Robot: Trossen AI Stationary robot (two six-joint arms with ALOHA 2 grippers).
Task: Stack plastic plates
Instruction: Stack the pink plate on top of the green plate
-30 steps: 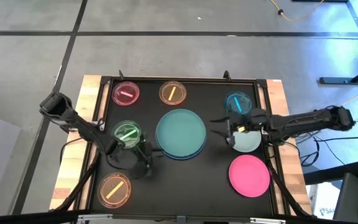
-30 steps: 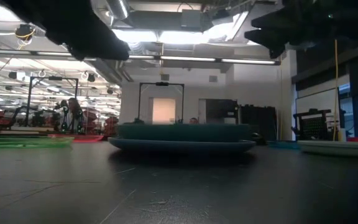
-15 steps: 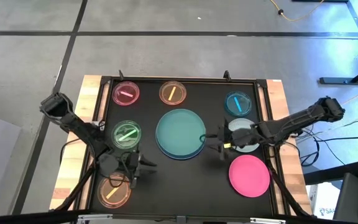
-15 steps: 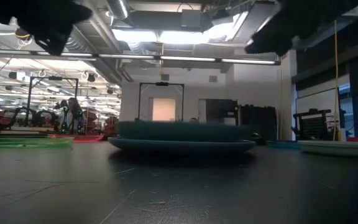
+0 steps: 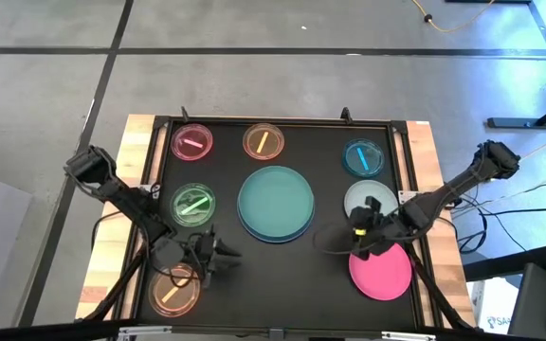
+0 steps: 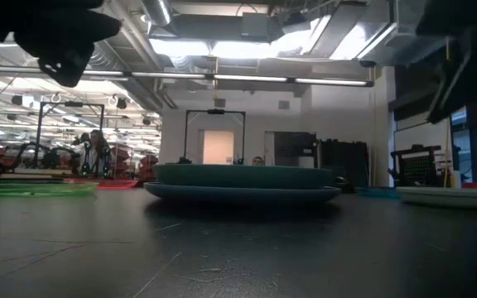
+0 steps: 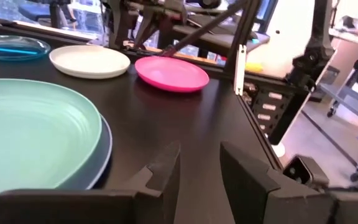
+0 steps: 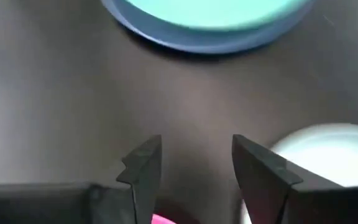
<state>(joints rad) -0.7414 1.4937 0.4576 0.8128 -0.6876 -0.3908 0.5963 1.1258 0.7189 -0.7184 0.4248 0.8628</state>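
A teal plate lies on a blue plate (image 5: 275,202) at the table's middle; the same pair is the stack (image 6: 243,182) in the low view. The white plate (image 5: 370,199) and the hot-pink plate (image 5: 384,270) lie flat at the right. Small plates lie apart: pink (image 5: 192,142), orange (image 5: 263,141), cyan (image 5: 363,157), green (image 5: 193,204) and a second orange (image 5: 173,290). My left gripper (image 7: 197,168) is open above the mat, next to the near orange plate. My right gripper (image 8: 194,162) is open, hovering between the stack, the white plate (image 8: 319,155) and the hot-pink plate.
The black mat (image 5: 282,275) sits in a raised frame on a wooden table (image 5: 121,246). Bare mat lies in front of the stack, between the two grippers. Beyond the table's far edge are lab furniture and a person far off (image 6: 98,149).
My right gripper has moved from above the white plate toward the near edge and now hovers by the hot-pink plate's left rim. My left gripper has moved from beside the green plate toward the near edge, to the near orange plate. No plate has moved.
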